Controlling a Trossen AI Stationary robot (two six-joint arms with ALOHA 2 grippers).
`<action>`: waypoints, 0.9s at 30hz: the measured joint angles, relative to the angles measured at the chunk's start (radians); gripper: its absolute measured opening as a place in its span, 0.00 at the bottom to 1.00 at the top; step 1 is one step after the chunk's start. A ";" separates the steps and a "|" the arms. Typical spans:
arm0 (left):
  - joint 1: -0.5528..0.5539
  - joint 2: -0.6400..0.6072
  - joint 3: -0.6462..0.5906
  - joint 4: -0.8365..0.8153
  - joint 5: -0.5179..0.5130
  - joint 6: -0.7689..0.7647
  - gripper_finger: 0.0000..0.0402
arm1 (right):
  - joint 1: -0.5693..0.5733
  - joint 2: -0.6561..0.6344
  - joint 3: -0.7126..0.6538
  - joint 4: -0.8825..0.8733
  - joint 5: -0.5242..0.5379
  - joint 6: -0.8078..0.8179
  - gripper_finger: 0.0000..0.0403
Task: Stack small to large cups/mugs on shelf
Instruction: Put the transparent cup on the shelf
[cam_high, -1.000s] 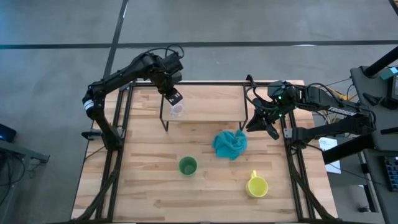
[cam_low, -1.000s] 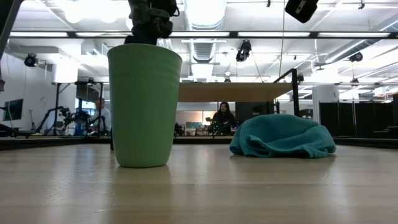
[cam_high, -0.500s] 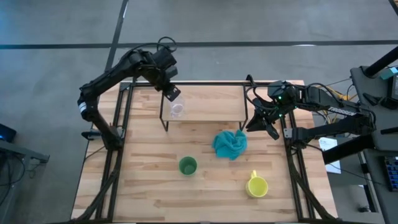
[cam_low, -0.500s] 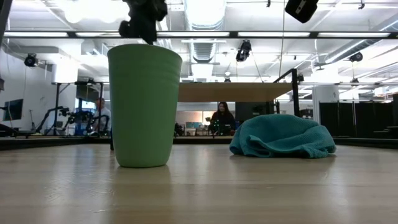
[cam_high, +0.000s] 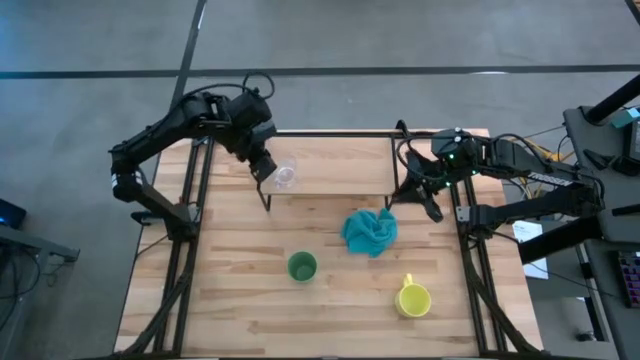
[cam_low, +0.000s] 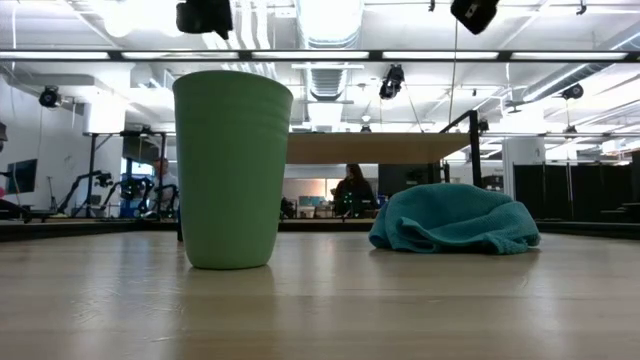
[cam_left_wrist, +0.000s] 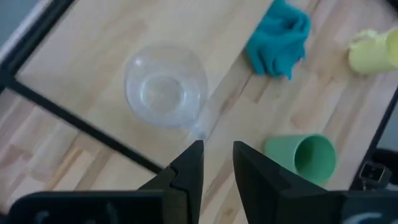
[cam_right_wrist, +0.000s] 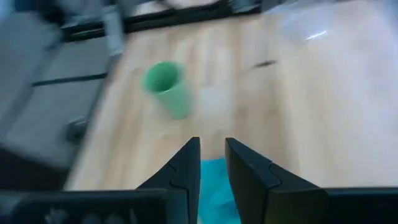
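On the shelf (cam_high: 330, 165) sits the glass cup (cam_high: 285, 175), smallest first as base; my left pincer (cam_high: 263, 169) beside it, slightly spread, empty. Green cup (cam_high: 302, 266), yellow mug (cam_high: 412, 298) wait below shelf on tabletop (cam_high: 230, 290).

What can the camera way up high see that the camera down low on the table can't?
Only the high view shows the small clear glass cup sitting on the light-wood shelf's top, the yellow mug with a handle, and both arms, with the left hand beside the glass. Only the low view shows the room and a person behind. Both show the green handleless cup and the crumpled teal cloth.
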 joint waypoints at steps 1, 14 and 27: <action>-0.004 -0.002 -0.007 -0.013 -0.002 0.000 0.18 | 0.000 0.002 0.000 0.022 0.050 0.000 0.17; -0.072 -0.004 -0.166 -0.042 -0.048 -0.035 0.18 | -0.003 0.190 0.000 0.302 0.122 0.021 0.17; -0.083 -0.015 -0.297 0.140 -0.088 -0.018 0.18 | -0.002 0.431 0.000 0.639 0.260 0.034 0.17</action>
